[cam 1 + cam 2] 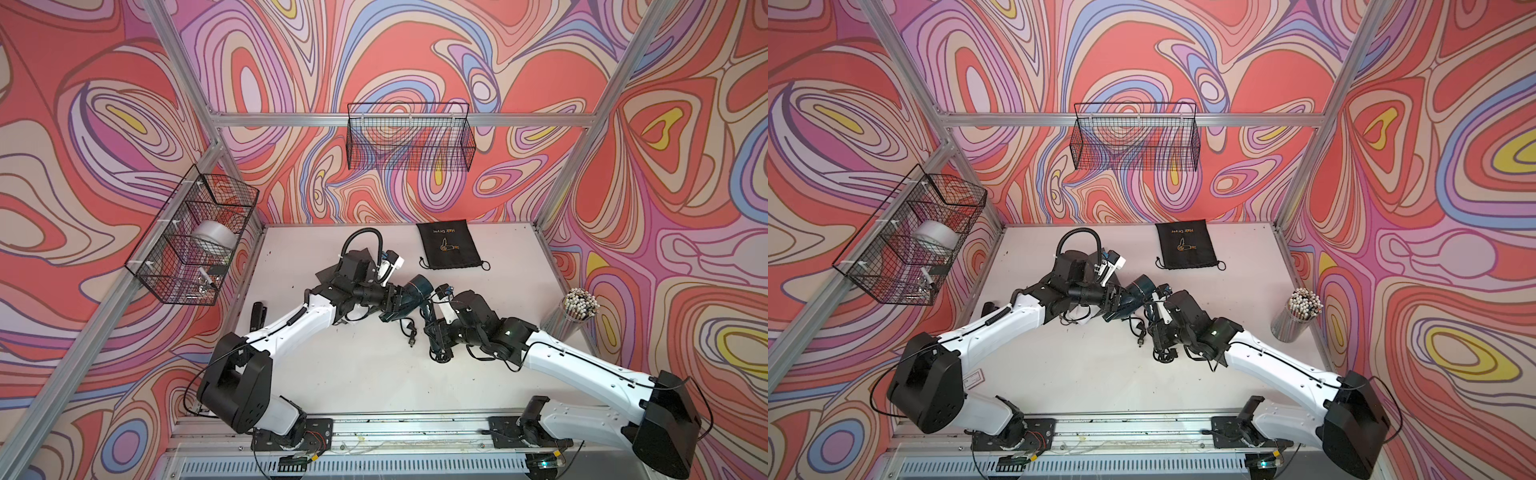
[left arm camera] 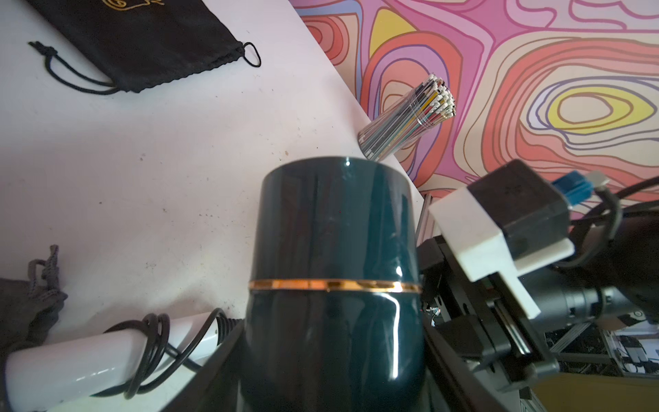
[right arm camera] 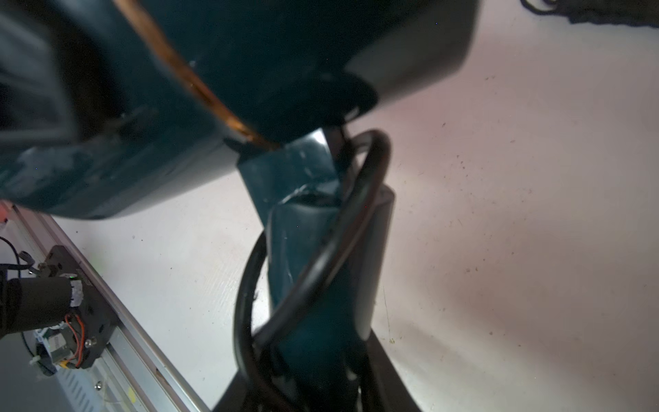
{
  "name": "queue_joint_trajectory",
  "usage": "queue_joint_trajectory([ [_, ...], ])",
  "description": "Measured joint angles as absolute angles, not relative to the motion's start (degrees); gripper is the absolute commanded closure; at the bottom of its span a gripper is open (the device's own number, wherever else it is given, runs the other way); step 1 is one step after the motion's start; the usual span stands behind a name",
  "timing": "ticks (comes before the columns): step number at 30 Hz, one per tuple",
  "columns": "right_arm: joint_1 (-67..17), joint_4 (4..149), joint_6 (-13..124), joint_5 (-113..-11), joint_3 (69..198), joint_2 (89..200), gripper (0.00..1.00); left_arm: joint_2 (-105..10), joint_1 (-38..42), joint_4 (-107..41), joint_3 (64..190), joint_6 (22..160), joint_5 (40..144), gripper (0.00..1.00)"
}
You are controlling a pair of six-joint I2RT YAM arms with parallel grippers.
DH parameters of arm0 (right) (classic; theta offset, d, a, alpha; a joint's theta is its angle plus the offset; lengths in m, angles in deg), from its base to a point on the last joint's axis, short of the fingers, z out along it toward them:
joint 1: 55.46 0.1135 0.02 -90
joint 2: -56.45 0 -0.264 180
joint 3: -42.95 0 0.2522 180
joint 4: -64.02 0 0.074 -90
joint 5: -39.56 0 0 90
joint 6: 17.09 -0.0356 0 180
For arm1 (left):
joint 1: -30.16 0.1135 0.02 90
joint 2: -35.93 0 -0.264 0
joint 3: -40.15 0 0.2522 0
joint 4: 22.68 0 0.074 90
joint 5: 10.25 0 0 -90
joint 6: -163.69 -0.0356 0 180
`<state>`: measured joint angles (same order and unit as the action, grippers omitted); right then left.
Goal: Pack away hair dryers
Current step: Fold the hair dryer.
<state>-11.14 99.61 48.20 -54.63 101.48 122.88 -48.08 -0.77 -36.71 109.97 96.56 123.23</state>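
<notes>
The dark teal hair dryer point(image 1: 417, 286) is held off the table between both arms. My left gripper point(image 2: 333, 328) is shut on its glossy barrel point(image 2: 335, 232), one finger against each side below the gold ring. My right gripper point(image 3: 313, 360) is shut on the folding handle point(image 3: 313, 249), with the black cord point(image 3: 360, 199) looped around it. The plug point(image 1: 410, 334) dangles below. In the left wrist view the white hair dryer point(image 2: 71, 364) lies on the table with its cord wound round it, next to a grey pouch point(image 2: 25, 306). In both top views my left arm mostly covers it.
A black drawstring pouch point(image 1: 451, 245) with gold print lies flat at the back of the table. A cup of pencils point(image 1: 579, 307) stands at the right edge. Wire baskets hang on the back wall point(image 1: 409, 141) and left wall point(image 1: 195, 237). A small black object point(image 1: 258, 318) lies at the left.
</notes>
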Motion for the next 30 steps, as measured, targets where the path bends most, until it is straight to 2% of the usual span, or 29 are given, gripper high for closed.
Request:
queue_joint_trajectory([
  [8, -11.5, 88.8, 37.0, -53.7, 99.2, 122.9, 0.94, -43.4, -2.9, -23.9, 102.8, 106.0, 112.9, 1.00],
  [24, -11.5, 73.6, 21.7, -54.8, 96.0, 127.5, 0.94, -39.0, -8.2, -13.3, 93.7, 114.7, 93.9, 1.00],
  [30, -11.6, 70.6, 18.1, -54.8, 96.0, 128.5, 0.94, -38.7, -9.1, -11.1, 92.4, 118.0, 89.9, 1.00],
])
